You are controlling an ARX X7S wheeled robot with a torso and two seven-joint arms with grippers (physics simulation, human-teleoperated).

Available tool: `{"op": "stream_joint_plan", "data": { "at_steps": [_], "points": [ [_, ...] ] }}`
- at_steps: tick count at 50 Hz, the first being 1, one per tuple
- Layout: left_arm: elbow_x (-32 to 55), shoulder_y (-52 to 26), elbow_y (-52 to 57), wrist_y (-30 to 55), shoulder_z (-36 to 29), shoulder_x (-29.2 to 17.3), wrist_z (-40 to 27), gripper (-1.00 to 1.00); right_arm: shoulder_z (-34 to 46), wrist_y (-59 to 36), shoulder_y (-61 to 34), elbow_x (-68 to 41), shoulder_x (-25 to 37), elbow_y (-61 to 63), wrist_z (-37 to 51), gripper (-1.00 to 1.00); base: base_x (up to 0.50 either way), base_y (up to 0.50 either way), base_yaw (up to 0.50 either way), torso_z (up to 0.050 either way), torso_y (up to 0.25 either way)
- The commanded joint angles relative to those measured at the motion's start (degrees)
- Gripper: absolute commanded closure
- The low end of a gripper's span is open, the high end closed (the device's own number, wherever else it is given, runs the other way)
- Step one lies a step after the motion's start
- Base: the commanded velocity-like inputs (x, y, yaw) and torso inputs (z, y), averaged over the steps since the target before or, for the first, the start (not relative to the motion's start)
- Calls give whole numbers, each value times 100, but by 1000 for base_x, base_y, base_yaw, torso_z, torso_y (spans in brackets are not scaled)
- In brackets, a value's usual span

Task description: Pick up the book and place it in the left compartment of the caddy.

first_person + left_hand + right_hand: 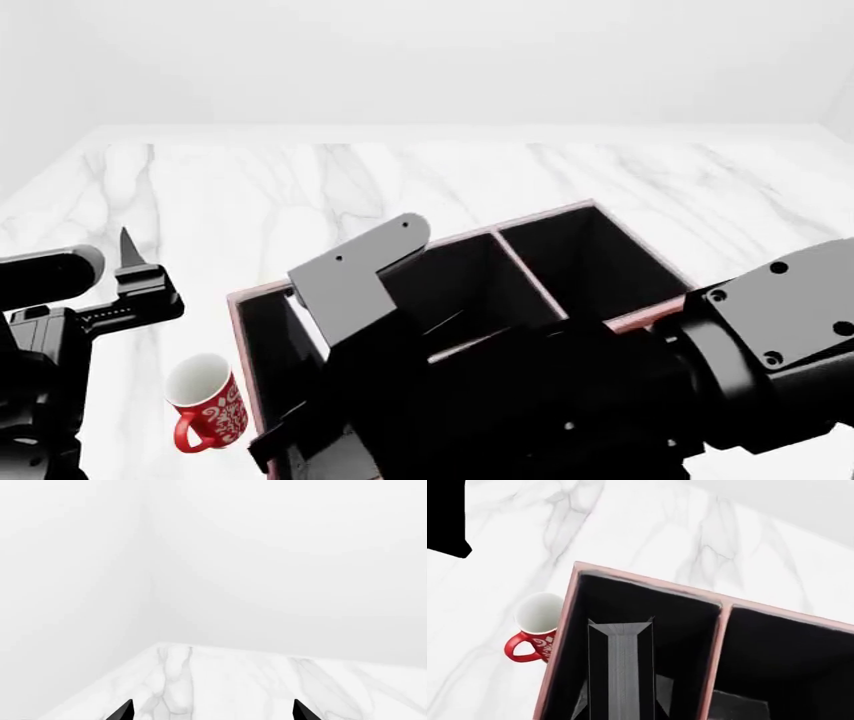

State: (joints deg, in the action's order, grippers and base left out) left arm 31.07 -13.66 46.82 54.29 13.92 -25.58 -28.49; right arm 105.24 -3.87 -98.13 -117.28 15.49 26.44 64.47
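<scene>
One book, held upright at the caddy's left bay

Two of my grippers show, and only the right one has work in it. My right gripper (pixel 622 702) is closed on the book (pixel 623 670), one finger (pixel 582 707) against each black cover. The pale page edges face up toward my wrist camera. The book is held upright at the caddy (pixel 647 586), lined up with the left compartment (pixel 684 630). That is the long black-lined bay along the caddy's outer wall. The book shows between that outer wall and the divider, with dark lining showing on each side of it and beyond its far end. Whether its lower edge touches the caddy's floor I cannot tell, as my own fingers and the book hide that.

The red mug (pixel 537 625) stands upright on the marble table (pixel 647 525), just outside the caddy, against the same wall that bounds the left compartment. Its handle points away from the caddy.

From my head, my right arm (pixel 534 390) covers most of the caddy, leaving only its far bays in sight.

My left gripper (pixel 212 714) hangs well apart from the caddy, on the mug's side. Its two black fingertips (pixel 124 711) are spread wide, with nothing but bare marble between them
</scene>
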Motion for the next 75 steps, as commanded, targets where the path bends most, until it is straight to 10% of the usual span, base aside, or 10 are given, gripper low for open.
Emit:
{"op": "stream_joint_plan", "data": {
  "at_steps": [1, 75],
  "points": [
    [-17, 59, -39, -84, -23, 2, 2, -100, 26, -128, 220, 245, -162, -588, -339, 100, 0, 0, 0, 0, 0],
    [23, 201, -125, -297, -98, -63, -56, -100, 543, -507, 1219, 625, -584, -1718, -1226, 100, 0, 0, 0, 0, 1]
  ]
}}
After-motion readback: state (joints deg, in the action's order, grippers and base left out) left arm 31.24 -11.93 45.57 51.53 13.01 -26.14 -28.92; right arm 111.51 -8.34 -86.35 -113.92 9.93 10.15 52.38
